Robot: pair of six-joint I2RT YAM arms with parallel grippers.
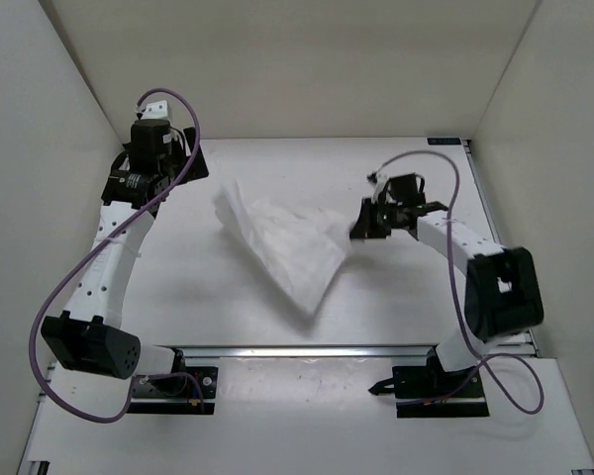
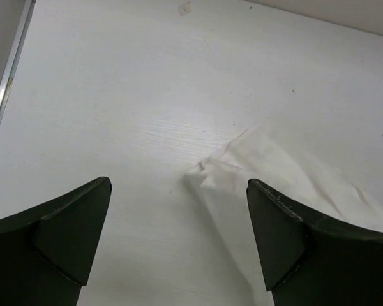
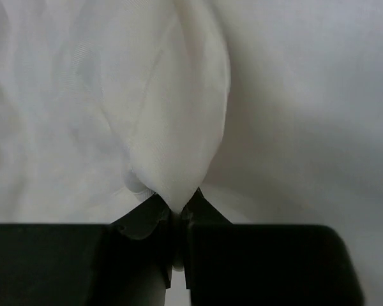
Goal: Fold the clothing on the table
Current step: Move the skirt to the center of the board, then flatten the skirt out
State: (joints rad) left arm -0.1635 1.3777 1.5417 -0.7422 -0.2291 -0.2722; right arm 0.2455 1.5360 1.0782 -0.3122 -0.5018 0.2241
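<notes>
1. Now we see the clothing lying crumpled at the middle of the table.
2. Our right gripper is clamped on its three-o'clock edge.
3. Our left gripper hovers at ten o'clock, jaws wide apart and empty, near a corner of the cloth.

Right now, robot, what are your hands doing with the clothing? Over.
Right hand shut on clothing edge. Left hand open, holding nothing. No obstacle in view. Over.

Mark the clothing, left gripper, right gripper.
clothing (image 1: 292, 247), top external view, middle of the fabric.
left gripper (image 2: 179, 183), left wrist view, midway between open fingertips.
right gripper (image 3: 177, 205), right wrist view, fingertips pinching the clothing.
</notes>
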